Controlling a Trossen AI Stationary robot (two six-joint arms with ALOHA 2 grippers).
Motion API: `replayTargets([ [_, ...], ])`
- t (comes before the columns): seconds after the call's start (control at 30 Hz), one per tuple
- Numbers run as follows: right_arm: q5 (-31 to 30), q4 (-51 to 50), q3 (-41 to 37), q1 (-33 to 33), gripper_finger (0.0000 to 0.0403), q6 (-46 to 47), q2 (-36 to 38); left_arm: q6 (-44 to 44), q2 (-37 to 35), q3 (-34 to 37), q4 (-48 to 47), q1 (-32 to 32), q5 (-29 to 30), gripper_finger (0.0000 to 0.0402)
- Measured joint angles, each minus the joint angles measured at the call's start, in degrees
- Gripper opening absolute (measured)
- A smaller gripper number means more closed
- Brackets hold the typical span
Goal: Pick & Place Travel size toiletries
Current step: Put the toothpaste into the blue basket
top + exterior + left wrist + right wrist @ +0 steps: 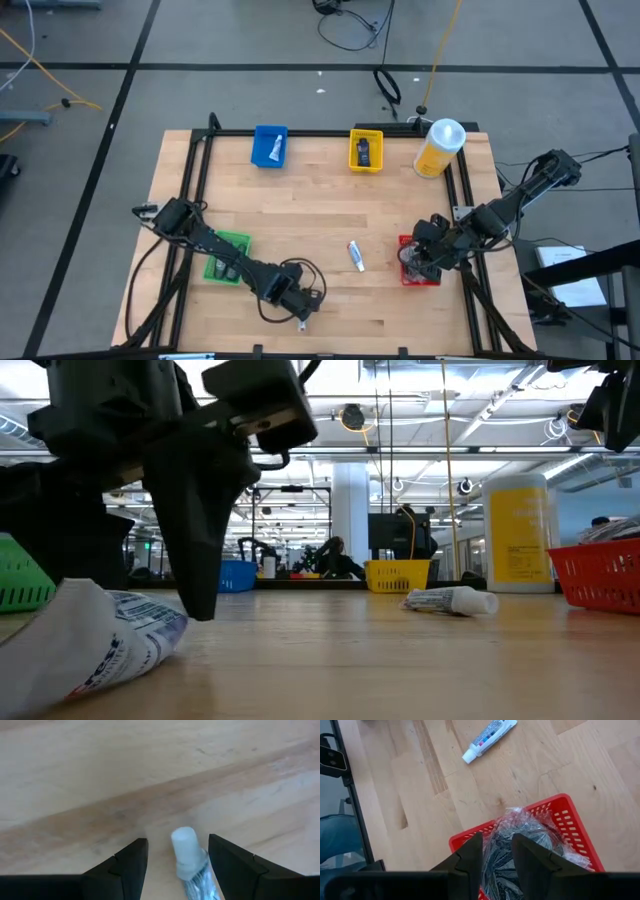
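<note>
1. Landmark for this entry: the green tray (228,256). My left gripper (300,312) sits down at the table's near edge, a little way off that tray on the side toward the red tray (417,276).

2. Target: a white tube (191,861) with blue print, lying flat on the wood. In my left wrist view its capped end points forward out of the gap between my fingers (126,867), and its body runs back under the wrist. So its long axis lies along my reach and across the direction my fingers close (a good line for a pinch across the barrel).

3. Left fingers: spread apart, one on each side of the tube, gripping nothing. I see bare wood between each tip and the cap, so I judge no contact yet. The low view shows the crimped end of the tube (95,640) right beside one dark finger (205,510).

4. Right gripper (496,851): over the red tray, well apart from the green tray, fingers partly open above a crinkly clear packet (522,827) of dark items.

5. A second white tube (355,256) lies loose between the two trays, nearer the red one and my right arm.

6. Judgement: next move is a left close on the barrel.
</note>
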State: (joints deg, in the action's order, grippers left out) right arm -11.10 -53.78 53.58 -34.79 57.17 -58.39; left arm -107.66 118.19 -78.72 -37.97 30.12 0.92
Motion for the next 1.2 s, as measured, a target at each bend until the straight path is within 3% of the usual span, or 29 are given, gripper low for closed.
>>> replayTargets([
  [0.17, -1.19, -0.03, 0.0, -0.04, 0.0095, -0.01, -0.02, 1.41, 0.07, 0.06, -1.56, -0.87, -1.11, 0.0202],
  [0.4, -1.11, -0.03, 0.0, -0.06, 0.0095, 0.5, -0.02, 0.37, 0.11, 0.22, 7.37, -0.25, -8.0, 0.0132],
  [0.63, -1.14, -0.03, 0.0, -0.04, 0.0095, 0.26, -0.02, 0.42, 0.26, 0.42, 13.7, 0.23, -8.06, 0.0103],
  [0.93, -1.22, -0.02, 0.0, -0.04, 0.0095, 0.24, -0.02, 4.05, 0.15, 0.42, 12.17, -0.14, -8.29, 0.0101],
  [1.2, -1.19, -0.02, 0.0, -0.04, 0.0095, 0.24, -0.02, 4.7, -0.02, 0.33, 11.19, -0.2, -8.56, 0.0049],
])
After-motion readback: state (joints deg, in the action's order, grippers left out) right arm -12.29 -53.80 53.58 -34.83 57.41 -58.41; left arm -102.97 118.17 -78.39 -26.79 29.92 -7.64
